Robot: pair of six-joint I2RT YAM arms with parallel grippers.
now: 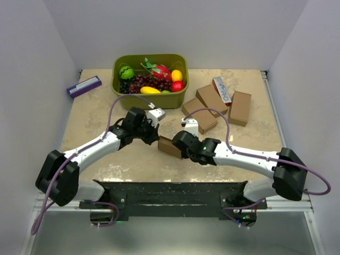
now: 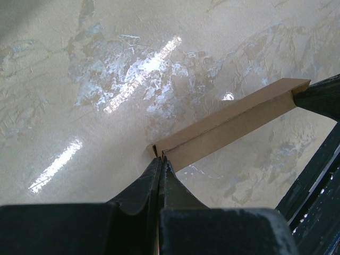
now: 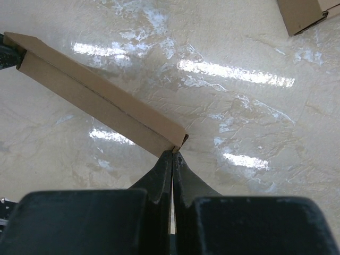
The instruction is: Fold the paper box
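Observation:
The paper box (image 1: 169, 146) is a slim plain brown carton held above the table between my two grippers. My left gripper (image 1: 154, 137) is shut on its left end; in the left wrist view the black fingertips (image 2: 161, 159) pinch the near corner of the box (image 2: 228, 125), which runs away to the upper right. My right gripper (image 1: 180, 144) is shut on its right end; in the right wrist view the gripper (image 3: 173, 154) pinches the near corner of the box (image 3: 95, 95), which runs to the upper left, where the left gripper's finger (image 3: 8, 53) shows.
A green basket (image 1: 119, 87) of toy fruit stands at the back. Three more brown cartons (image 1: 240, 108) and a white-and-red lettered carton (image 1: 222, 89) lie at the back right. A purple-and-white box (image 1: 84, 86) lies at the back left. One carton's corner shows in the right wrist view (image 3: 303, 13).

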